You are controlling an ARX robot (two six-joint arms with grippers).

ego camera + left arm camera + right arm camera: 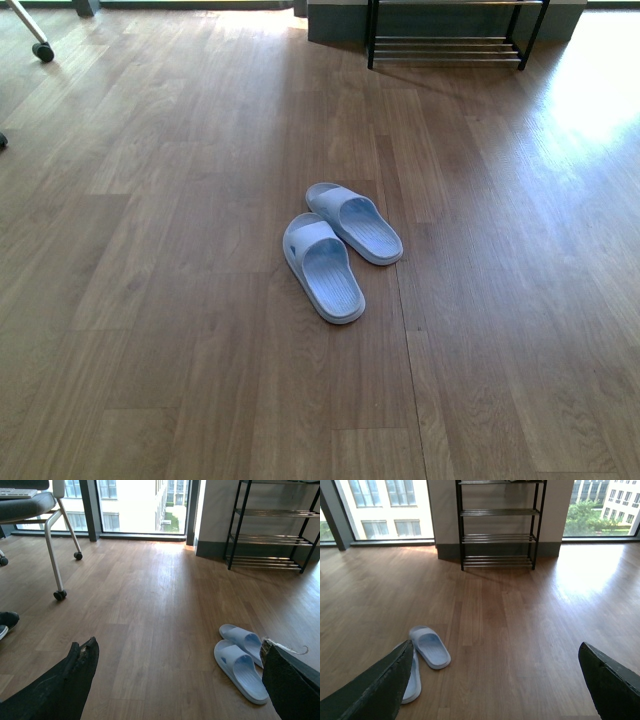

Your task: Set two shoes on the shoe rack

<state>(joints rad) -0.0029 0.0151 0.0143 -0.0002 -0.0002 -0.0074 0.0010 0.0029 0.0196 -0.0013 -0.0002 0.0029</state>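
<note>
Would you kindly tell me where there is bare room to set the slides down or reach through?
The rack's three lower tiers are bare across their width; its top tier is cut off. The floor between the rack and the slides is open, as is the floor either side of them. Only the chair and a dark shoe, far left, crowd anything.

Two pale blue slides (325, 270), one shoe rack (498, 538), one chair (30, 506).
</note>
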